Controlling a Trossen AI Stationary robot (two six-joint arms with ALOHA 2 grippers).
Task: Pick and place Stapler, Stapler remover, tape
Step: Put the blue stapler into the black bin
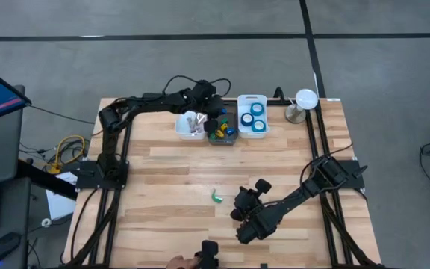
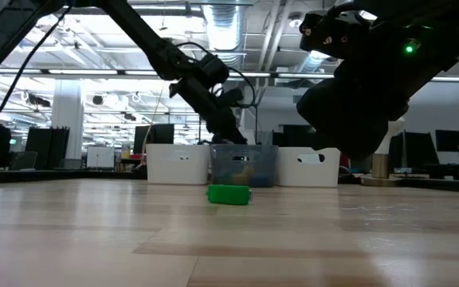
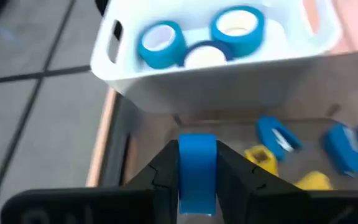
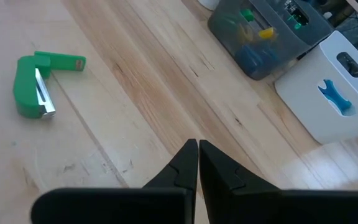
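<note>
My left gripper hangs over the clear middle bin at the table's far edge, shut on a small blue stapler. That bin holds blue and yellow staplers. In the white bin to its right lie three blue tape rolls. A green stapler lies flat on the table's middle, also in the right wrist view. Just right of it, my right gripper hovers above the wood, shut and holding nothing. I can make out no stapler remover. My left gripper pinches the blue stapler's two flat sides between its two fingers. The fingers slant down from the table's left. The stapler is lifted clear above the clear bin, and its flat end is about level with the fingertips.
A second white bin stands left of the clear one. A white round stand is at the far right corner. At the near edge a person's hand shows beside a dark object. Bare wood surrounds the green stapler.
</note>
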